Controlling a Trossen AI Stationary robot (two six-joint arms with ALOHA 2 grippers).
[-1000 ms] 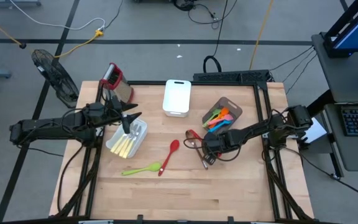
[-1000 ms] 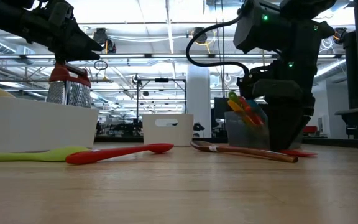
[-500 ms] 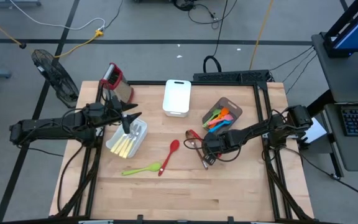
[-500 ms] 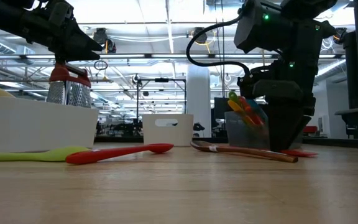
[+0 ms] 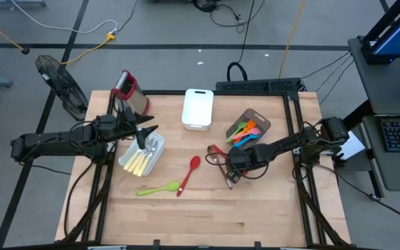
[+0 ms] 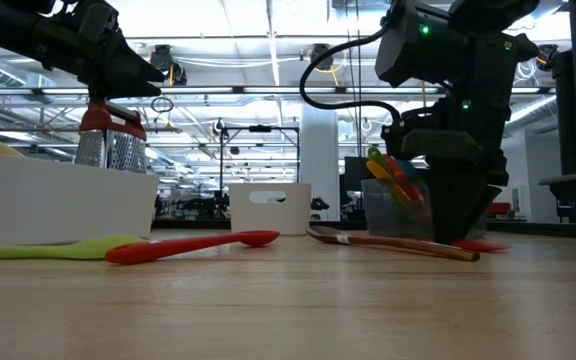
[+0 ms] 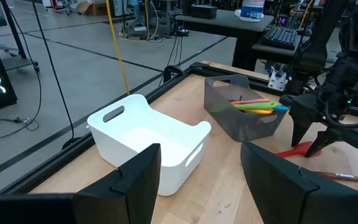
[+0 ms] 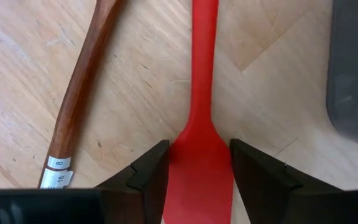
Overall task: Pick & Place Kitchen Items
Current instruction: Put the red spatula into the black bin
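My right gripper (image 8: 199, 163) points down at the table's right middle (image 5: 230, 167), its fingers on either side of a red spatula (image 8: 202, 68) that lies flat on the wood. A wooden-handled utensil (image 8: 79, 106) lies beside it. A grey bin (image 5: 250, 127) with several colourful utensils stands just behind. A red spoon (image 5: 189, 172) and a green spatula (image 5: 158, 188) lie at mid-table. My left gripper (image 5: 148, 132) hangs open above a white bin (image 5: 142, 157) of pale-yellow-handled cutlery. My right gripper has the red spatula's blade (image 8: 180, 155) between its two fingers (image 8: 146, 177), one against each long edge, where the blade widens from the handle. The fingers come from above, pointing down, and stand across the spatula. The spatula lies flat on the table.
A steel box grater (image 5: 128, 90) with a red top stands at the far left corner. An empty white bin (image 5: 198, 109) stands at the far middle. The near half of the table (image 5: 207, 222) is bare wood. Cables hang by the right arm.
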